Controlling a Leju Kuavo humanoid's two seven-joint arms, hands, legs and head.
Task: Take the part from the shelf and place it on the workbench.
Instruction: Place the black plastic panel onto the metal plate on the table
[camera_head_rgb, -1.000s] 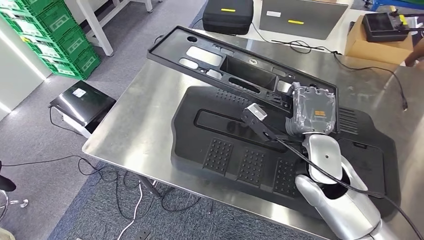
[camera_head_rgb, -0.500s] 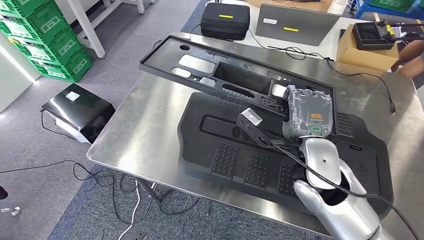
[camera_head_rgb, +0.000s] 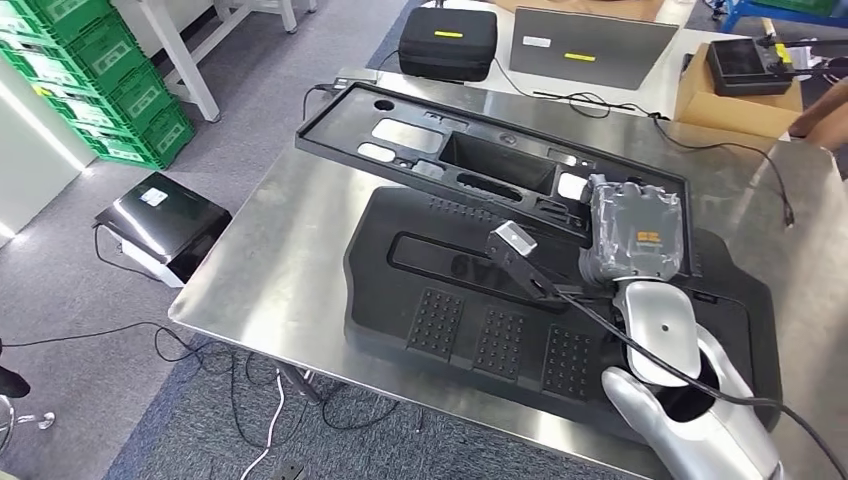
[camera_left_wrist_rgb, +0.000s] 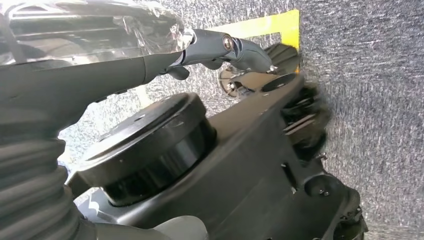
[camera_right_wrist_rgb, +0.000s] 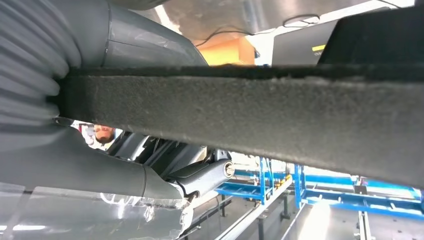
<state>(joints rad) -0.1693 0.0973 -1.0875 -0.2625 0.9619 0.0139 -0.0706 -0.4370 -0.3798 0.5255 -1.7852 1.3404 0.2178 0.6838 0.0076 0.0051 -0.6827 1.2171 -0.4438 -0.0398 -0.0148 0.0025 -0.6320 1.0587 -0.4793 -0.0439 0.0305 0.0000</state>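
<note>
In the head view, the robot's right hand (camera_head_rgb: 636, 232), wrapped in clear plastic, grips the right end of the long black plastic frame panel (camera_head_rgb: 470, 160), its fingers closed around the edge. The panel slants from centre right towards upper centre, above the stainless steel workbench (camera_head_rgb: 275, 250) and the moulded black tray (camera_head_rgb: 480, 300). The left hand (camera_left_wrist_rgb: 150, 55) hangs over grey carpet, holding nothing; its finger spread cannot be told.

Part (camera_head_rgb: 470, 160): long black plastic frame with cut-outs. Tilted, far end near workbench (camera_head_rgb: 270, 260) back-left corner. Near end gripped by right hand (camera_head_rgb: 632, 235).
</note>
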